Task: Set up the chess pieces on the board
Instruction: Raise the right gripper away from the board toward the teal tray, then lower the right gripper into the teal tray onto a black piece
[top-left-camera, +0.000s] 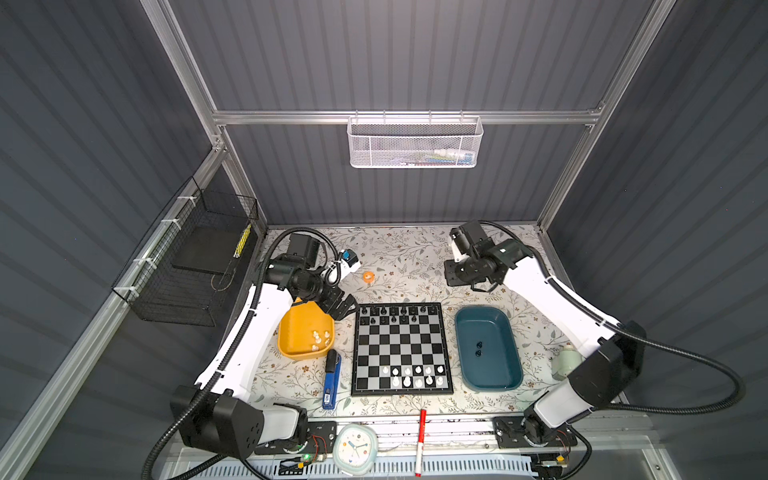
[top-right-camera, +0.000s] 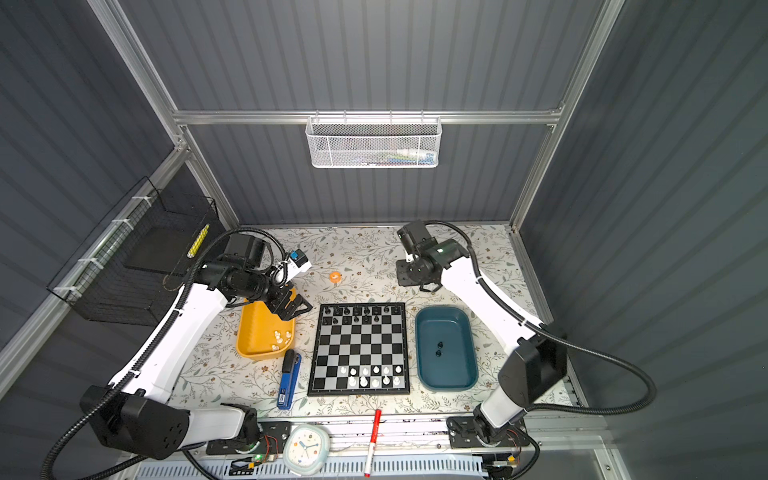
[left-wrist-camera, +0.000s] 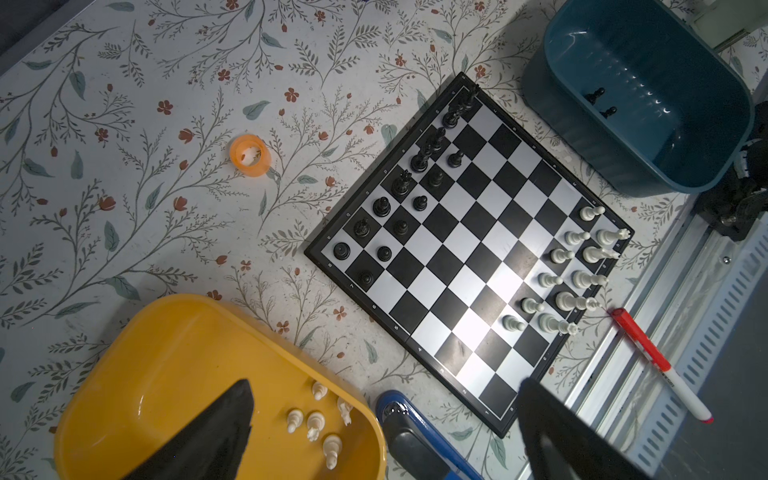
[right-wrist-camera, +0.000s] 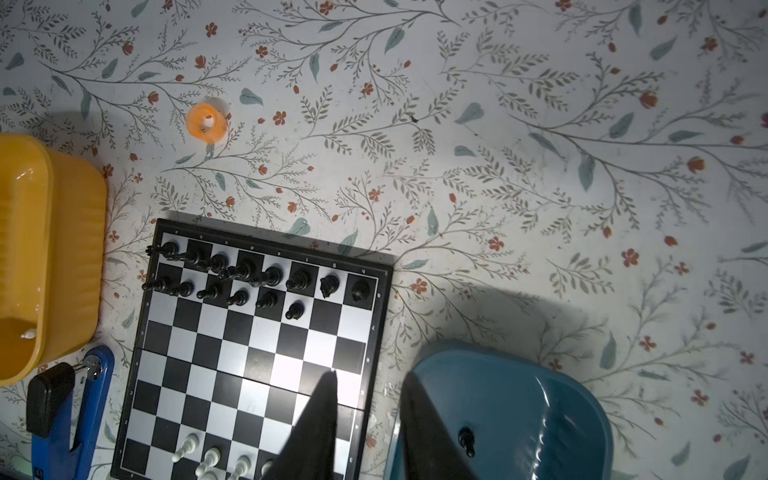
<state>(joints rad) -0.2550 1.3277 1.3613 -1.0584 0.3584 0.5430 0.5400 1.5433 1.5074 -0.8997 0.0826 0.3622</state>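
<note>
In a top view the left tool (top-left-camera: 348, 311) hides the yellow tray's (top-left-camera: 297, 332) 1 o'clock corner, and the chess pieces (top-left-camera: 407, 380) are too small to name. The right wrist picture's edge cuts off the teal tray (right-wrist-camera: 519, 399).

Inventory, as seen in both top views. One board (top-left-camera: 401, 349). Fourteen black pieces (right-wrist-camera: 299, 280) on it, along its 12 o'clock edge. Eleven white pieces (left-wrist-camera: 561, 255) on it, along its 6 o'clock edge. One teal tray (top-left-camera: 498, 332) at the board's 3 o'clock, holding two black pieces. One yellow tray (top-left-camera: 295, 332) at its 9 o'clock, holding five white pieces. One each: stapler (top-left-camera: 331, 380), marker (top-left-camera: 421, 440), orange ring (top-left-camera: 368, 276), clock (top-left-camera: 354, 449).
</note>
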